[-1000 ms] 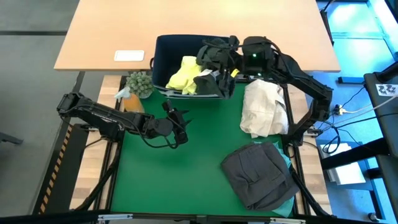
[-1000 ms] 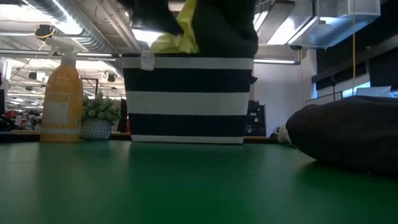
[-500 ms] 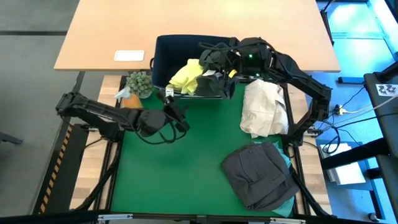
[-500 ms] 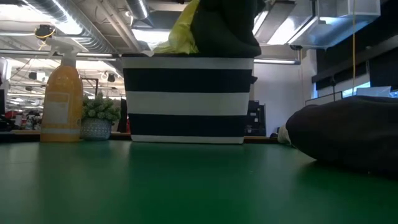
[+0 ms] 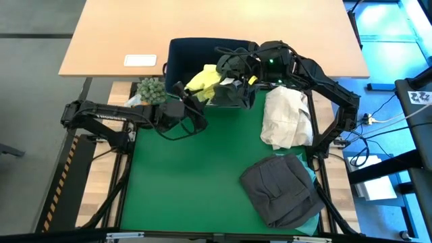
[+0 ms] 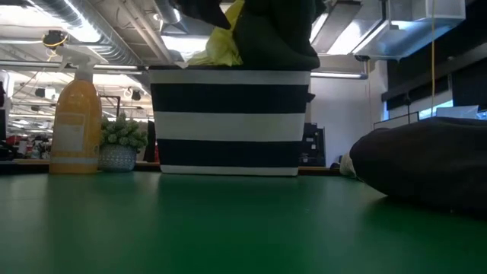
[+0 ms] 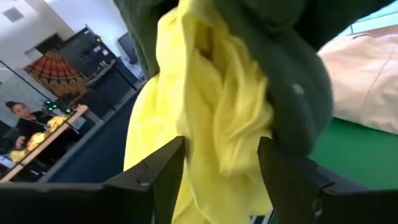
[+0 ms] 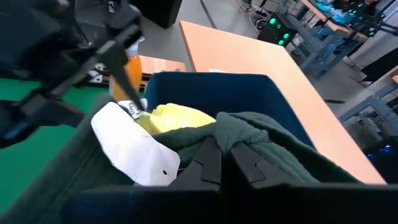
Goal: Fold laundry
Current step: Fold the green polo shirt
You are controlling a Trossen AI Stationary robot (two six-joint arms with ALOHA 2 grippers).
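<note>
In the low view the picture's top edge cuts off the yellow-green shirt (image 6: 221, 42) and the dark garment (image 6: 275, 34) above the striped bin (image 6: 228, 122), while the right edge crops the charcoal pile (image 6: 426, 164).

- Two robot arms in play, each carrying one gripper: the left gripper (image 5: 183, 95) at centre-left of the high view, the right gripper (image 5: 233, 67) just right of top centre.
- One navy fabric bin (image 5: 177, 52) with a striped base, top centre.
- One yellow-green shirt (image 5: 204, 81) spilling over the bin's edge.
- One dark olive-black garment (image 8: 261, 146) bunched over the bin.
- One charcoal grey garment (image 5: 280, 189), lower right on the green bench.
- One turquoise garment (image 5: 310, 171), only an edge peeking out beside the grey one.
- One cream-beige cloth bundle (image 5: 285, 116), right of centre.
- One orange spray bottle (image 6: 75, 122), left in the low view.
- One small potted plant (image 5: 151, 90), upper left of the mat.
- One white card (image 5: 140, 61) on the wooden bench, upper left.
</note>
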